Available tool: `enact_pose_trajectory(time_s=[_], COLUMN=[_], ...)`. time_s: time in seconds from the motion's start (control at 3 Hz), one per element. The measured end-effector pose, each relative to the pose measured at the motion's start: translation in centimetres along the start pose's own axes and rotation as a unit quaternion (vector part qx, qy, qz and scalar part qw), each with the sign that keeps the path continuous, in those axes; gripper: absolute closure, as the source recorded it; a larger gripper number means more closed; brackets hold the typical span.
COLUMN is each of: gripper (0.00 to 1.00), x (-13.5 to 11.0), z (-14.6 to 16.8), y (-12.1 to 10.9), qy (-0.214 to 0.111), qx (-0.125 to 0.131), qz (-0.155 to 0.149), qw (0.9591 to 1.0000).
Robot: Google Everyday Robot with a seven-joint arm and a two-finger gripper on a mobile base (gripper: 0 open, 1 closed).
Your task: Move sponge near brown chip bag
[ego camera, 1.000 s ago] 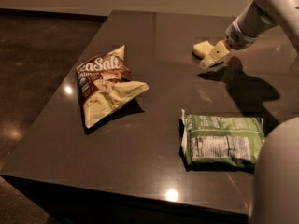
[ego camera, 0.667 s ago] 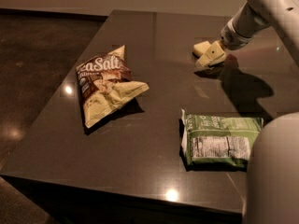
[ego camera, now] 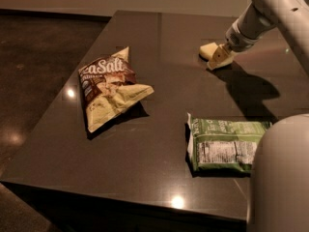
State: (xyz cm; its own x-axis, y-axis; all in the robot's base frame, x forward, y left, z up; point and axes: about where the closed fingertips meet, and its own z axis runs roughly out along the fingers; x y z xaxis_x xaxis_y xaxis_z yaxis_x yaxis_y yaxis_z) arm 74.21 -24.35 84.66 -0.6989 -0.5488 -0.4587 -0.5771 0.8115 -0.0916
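The sponge (ego camera: 208,50), a small pale yellow block, lies on the dark table at the far right. My gripper (ego camera: 220,58) reaches down from the upper right and is right beside the sponge, on its right and near side, low over the table. The brown chip bag (ego camera: 108,86) with white "Sea Salt" lettering lies on the left half of the table, well apart from the sponge.
A flat green bag with a white label (ego camera: 227,144) lies at the front right. The dark table (ego camera: 159,33) has its front edge at the bottom and its left edge beside dark floor. The robot's white body (ego camera: 280,178) fills the lower right corner.
My gripper has moved a little to the left, closer against the sponge. The sponge and both bags have stayed where they were.
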Motion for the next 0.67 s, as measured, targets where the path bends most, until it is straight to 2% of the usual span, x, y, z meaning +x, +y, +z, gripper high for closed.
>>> enact_pose_trajectory(time_s=[0.67], gripper=[0.83], x=[-0.7], z=[-1.5], y=[1.3], qy=[-0.004], qx=[-0.004], qz=[-0.025], qw=[0.9997])
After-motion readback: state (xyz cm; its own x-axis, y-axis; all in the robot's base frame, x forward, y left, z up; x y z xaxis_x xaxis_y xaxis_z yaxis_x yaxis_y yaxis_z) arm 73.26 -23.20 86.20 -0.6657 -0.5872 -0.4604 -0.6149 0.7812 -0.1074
